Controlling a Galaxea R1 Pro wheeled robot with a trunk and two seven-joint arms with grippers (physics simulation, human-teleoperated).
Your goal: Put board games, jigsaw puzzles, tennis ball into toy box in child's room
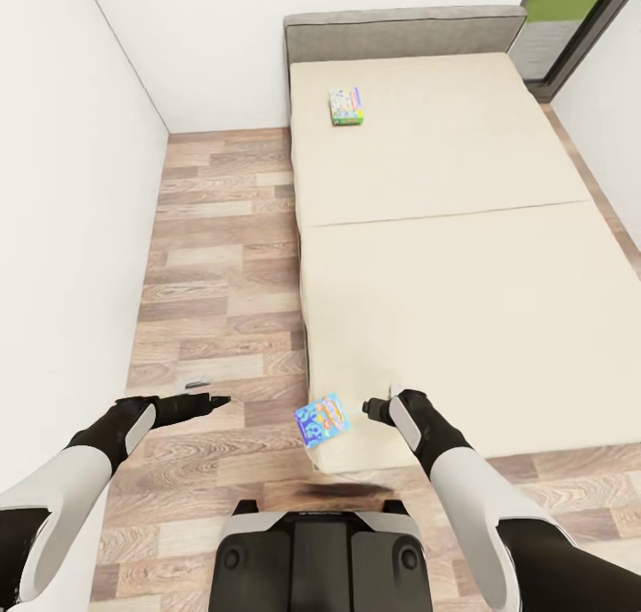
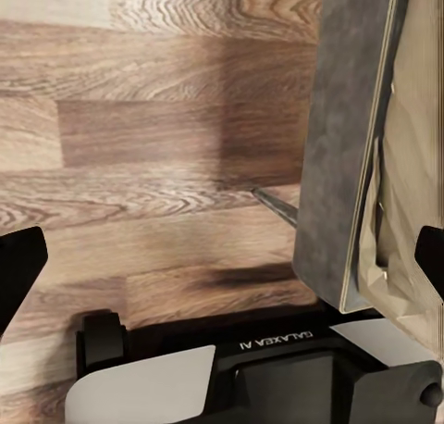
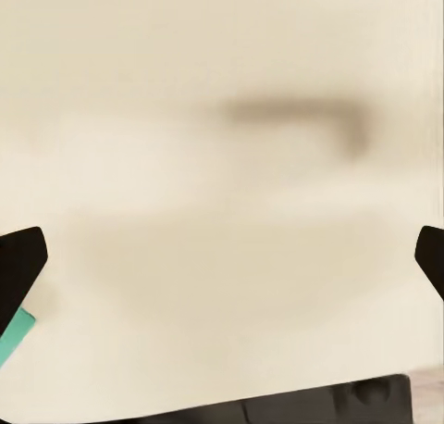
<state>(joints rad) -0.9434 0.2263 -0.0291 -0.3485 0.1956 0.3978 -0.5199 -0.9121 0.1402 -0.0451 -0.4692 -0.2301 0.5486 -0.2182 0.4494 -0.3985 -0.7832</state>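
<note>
The robot is standing at the foot of the bed [image 1: 463, 265], and the step in hand appears to be collecting the nearer of the two board games. That blue cartoon game [image 1: 322, 420] is lying at the bed's near corner, overhanging the mattress edge slightly, between the two arms. The second, pale multicoloured game [image 1: 346, 106] is resting flat near the grey headboard [image 1: 405, 31], well apart from the robot.

The right hand [image 1: 378, 402] is hovering over the mattress just beside the blue game, and its wrist view is showing both dark fingertips [image 3: 20, 262] spread wide with nothing between them, so it is open. The left hand [image 1: 214, 402] is hanging over the wood-plank floor [image 1: 223, 265] beside the bed; its fingers [image 2: 18, 271] are likewise spread wide and empty.

To do this well, the right hand probably needs to move sideways toward the game and approach from the overhanging edge, where one finger can get beneath the thin box. A straight pinch from above risks sliding it off the corner onto the floor. Keeping the box level while lifting should help. The far game will likely need the base driven forward alongside the bed before any reach.
</note>
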